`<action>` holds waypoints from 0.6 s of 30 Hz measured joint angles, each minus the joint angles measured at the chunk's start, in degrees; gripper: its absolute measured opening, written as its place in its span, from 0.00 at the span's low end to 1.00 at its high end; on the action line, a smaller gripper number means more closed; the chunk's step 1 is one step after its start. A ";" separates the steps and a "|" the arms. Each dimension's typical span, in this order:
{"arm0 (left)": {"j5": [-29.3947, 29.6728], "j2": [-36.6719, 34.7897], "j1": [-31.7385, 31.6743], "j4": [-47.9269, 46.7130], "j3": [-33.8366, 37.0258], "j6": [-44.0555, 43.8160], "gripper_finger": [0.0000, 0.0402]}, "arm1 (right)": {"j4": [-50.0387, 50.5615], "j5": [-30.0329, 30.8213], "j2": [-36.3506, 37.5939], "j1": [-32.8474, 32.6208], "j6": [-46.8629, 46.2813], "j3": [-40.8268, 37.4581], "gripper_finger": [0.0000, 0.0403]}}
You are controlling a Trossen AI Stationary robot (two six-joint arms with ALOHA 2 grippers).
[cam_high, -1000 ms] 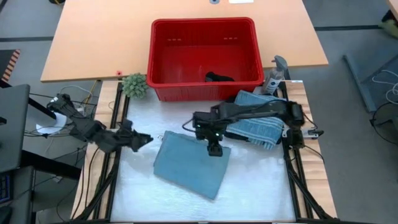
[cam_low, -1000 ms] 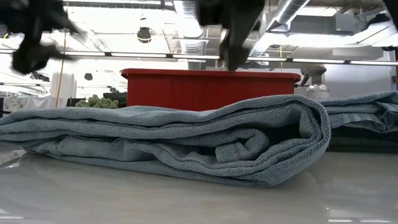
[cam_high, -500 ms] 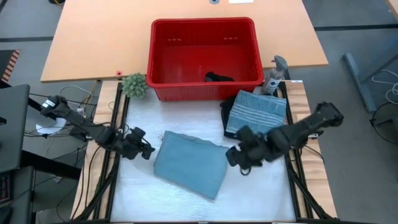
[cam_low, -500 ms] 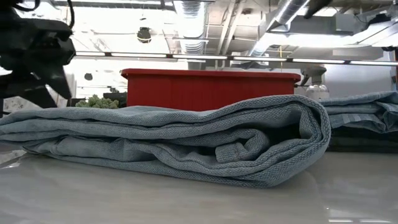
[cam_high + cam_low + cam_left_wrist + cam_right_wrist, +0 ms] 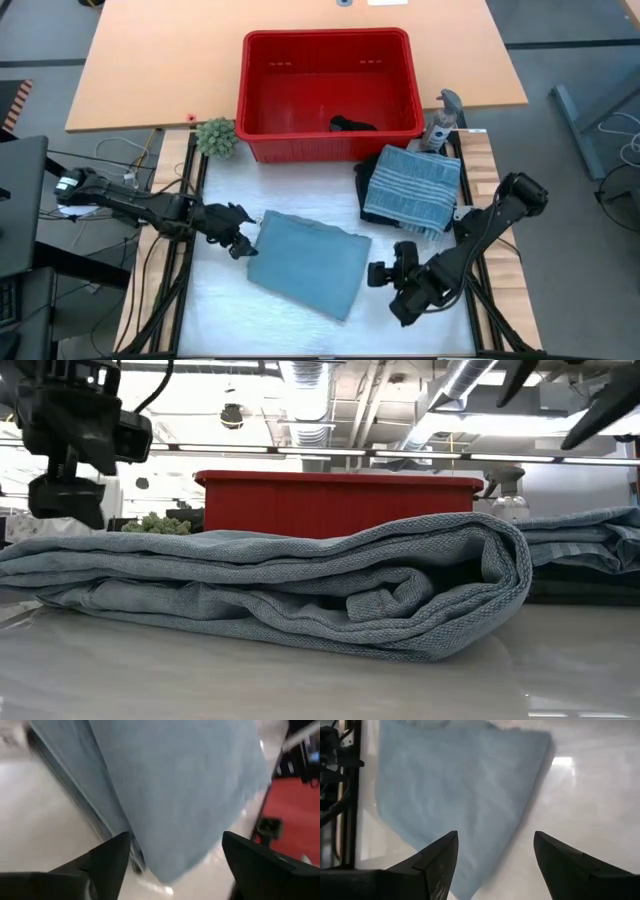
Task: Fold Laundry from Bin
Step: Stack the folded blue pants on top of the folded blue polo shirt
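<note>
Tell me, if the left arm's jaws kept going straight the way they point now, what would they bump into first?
Most likely the folded blue-grey towel: the left gripper, open, points at its near edge, though its height above the table is hard to judge.

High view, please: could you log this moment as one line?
left end effector: open, at folded blue-grey towel | right end effector: open, beside it | red plastic bin: dark garment inside

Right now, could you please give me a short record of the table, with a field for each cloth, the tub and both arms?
folded cloth: plain blue-grey folded towel, flat at the table's middle
striped cloth: folded blue striped towel, beside the tub
tub: red slotted plastic bin; a dark garment lies inside
left gripper: jaws open, at the plain towel's edge
right gripper: jaws open, empty, beside the plain towel
</note>
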State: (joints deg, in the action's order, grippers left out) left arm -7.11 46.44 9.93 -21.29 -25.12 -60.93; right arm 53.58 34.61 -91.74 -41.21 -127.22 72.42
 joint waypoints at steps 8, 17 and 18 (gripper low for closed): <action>-3.38 -0.28 -5.42 -3.51 0.00 -2.47 0.81 | -3.15 -0.80 -5.48 1.95 -0.67 -0.08 0.71; -5.05 -0.26 -9.64 -2.50 0.00 0.50 0.82 | -5.96 -4.46 -10.44 5.84 -0.53 -0.11 0.71; -4.90 -0.26 -10.05 -2.82 0.00 0.94 0.82 | -6.02 -4.86 -10.51 6.13 -0.43 -0.11 0.71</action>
State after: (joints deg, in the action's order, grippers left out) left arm -12.01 46.17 -0.12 -24.10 -25.12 -59.99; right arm 47.57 29.75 -102.25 -35.08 -127.66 72.31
